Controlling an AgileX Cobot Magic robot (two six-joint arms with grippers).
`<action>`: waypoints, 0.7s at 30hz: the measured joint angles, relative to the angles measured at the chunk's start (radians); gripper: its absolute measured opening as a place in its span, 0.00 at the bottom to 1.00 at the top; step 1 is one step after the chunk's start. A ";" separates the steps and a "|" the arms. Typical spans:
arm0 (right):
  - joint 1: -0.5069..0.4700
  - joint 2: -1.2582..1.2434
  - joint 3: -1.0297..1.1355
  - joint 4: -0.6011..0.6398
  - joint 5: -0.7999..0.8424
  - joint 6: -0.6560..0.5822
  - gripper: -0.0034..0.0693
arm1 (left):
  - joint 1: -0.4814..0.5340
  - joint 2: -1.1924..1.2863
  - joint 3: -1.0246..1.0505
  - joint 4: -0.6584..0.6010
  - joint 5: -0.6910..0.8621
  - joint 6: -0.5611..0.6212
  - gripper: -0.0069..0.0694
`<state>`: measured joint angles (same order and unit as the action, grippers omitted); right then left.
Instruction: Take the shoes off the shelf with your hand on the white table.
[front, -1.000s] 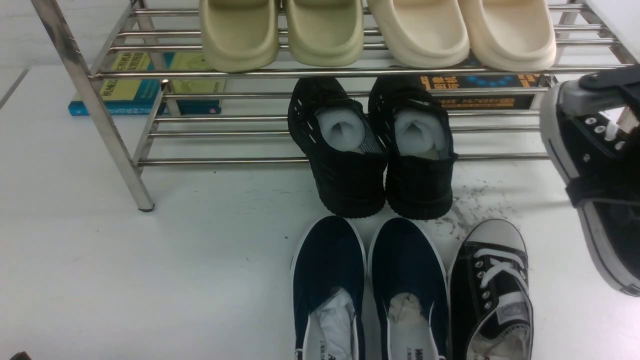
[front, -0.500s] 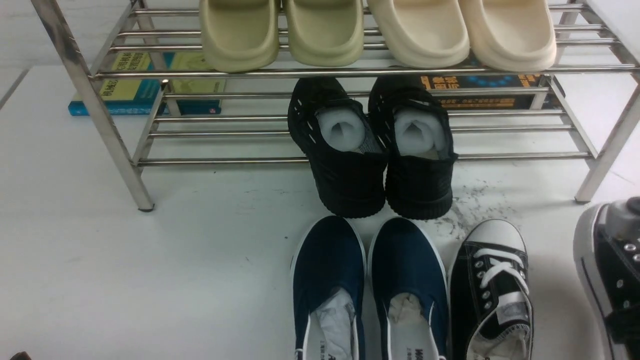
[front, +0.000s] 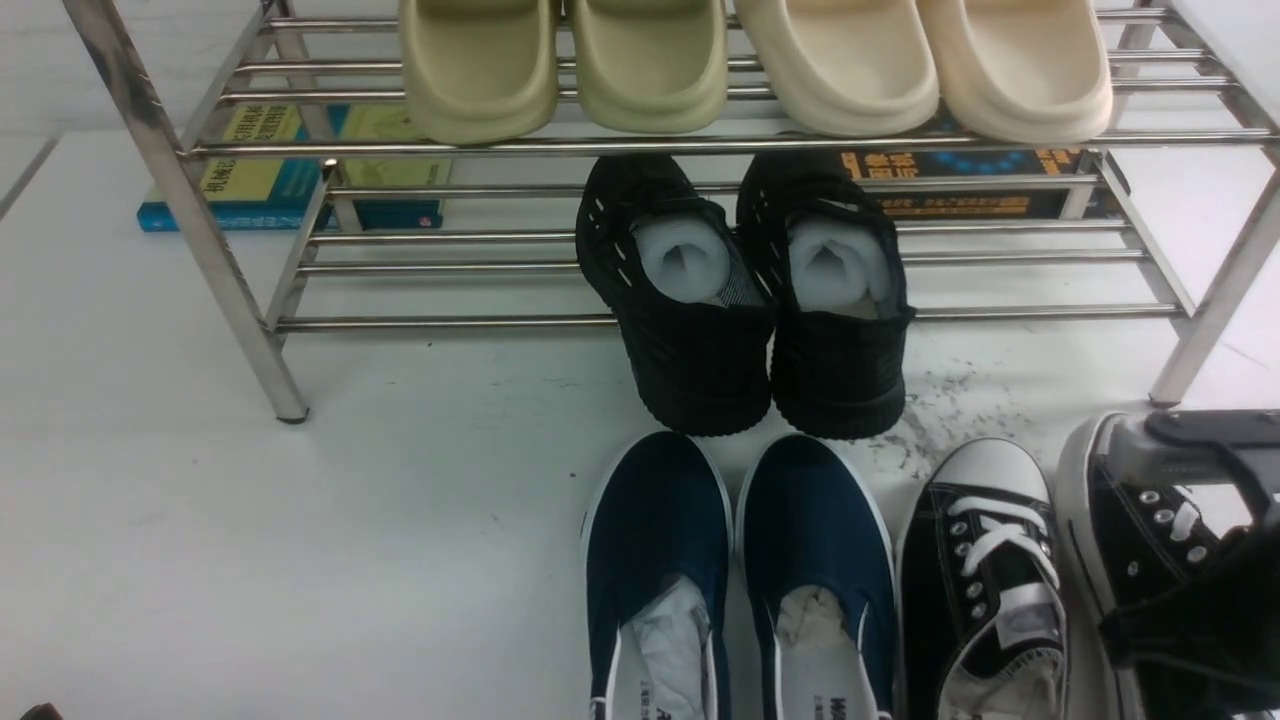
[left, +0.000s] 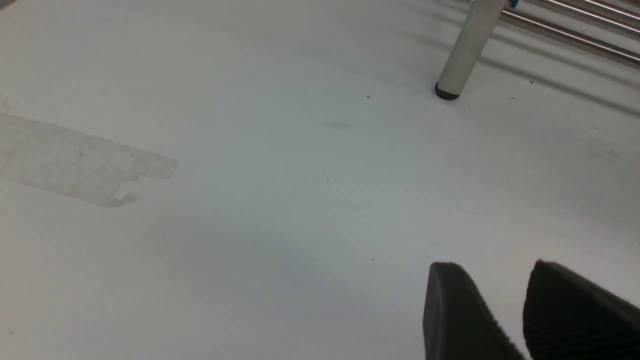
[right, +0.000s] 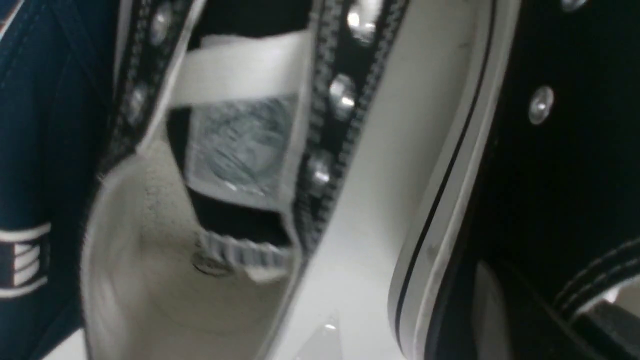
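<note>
Scuffed white table (front: 300, 520) below the chrome shelf (front: 450, 322). Lower right, one sneaker (front: 985, 580) lies on the table. Its mate (front: 1125, 540), at the right edge, is clenched in the right jaws. It is probably light, with soft canvas, so the firmer heel rim looks the best hold. The left jaws are parted and empty.

Shelf (front: 640, 145) is standing at the back of the table (front: 300, 550). Slides (front: 560, 70) are sitting on its top tier, stuffed pair (front: 760, 340) on the lower one. Slip-ons (front: 740, 530) are lying before those, laced sneaker (front: 985, 560) just right of them, second sneaker (front: 1130, 520) further right.
</note>
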<state>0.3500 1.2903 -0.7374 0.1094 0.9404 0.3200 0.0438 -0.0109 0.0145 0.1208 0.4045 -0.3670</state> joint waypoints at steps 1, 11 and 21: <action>0.000 0.014 0.000 0.006 -0.008 0.000 0.06 | 0.000 0.000 0.000 0.000 0.000 0.000 0.40; 0.001 0.117 0.000 0.103 -0.145 -0.026 0.06 | 0.000 0.000 0.000 0.000 0.000 0.000 0.40; 0.001 0.092 0.000 0.114 -0.144 -0.073 0.27 | 0.000 0.000 0.000 0.000 0.000 0.000 0.40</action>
<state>0.3510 1.3828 -0.7374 0.2233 0.7968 0.2469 0.0438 -0.0109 0.0145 0.1208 0.4045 -0.3670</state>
